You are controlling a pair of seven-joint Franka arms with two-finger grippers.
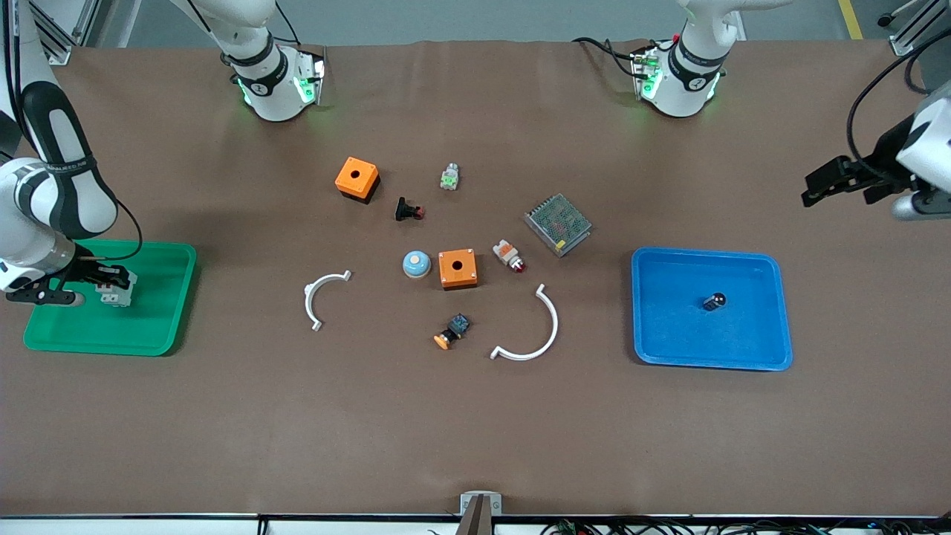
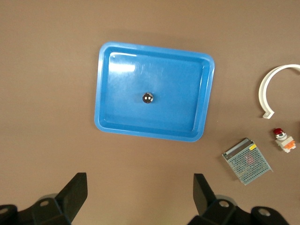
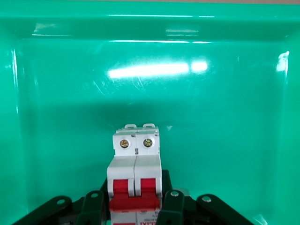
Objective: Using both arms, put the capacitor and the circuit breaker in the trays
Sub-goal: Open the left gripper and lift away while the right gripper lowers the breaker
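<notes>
Honestly, with the capacitor already parked in the blue tray and the left gripper spread empty, the circuit breaker clamped by the right gripper over the green tray could be tipped if released tilted.

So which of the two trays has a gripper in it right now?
The green tray, at the right arm's end: the right gripper is in it, shut on the circuit breaker. The blue tray holds only the capacitor.

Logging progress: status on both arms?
Right gripper shut on breaker, over green tray. Left gripper open, clear. Capacitor in blue tray. Nothing blocking.
</notes>
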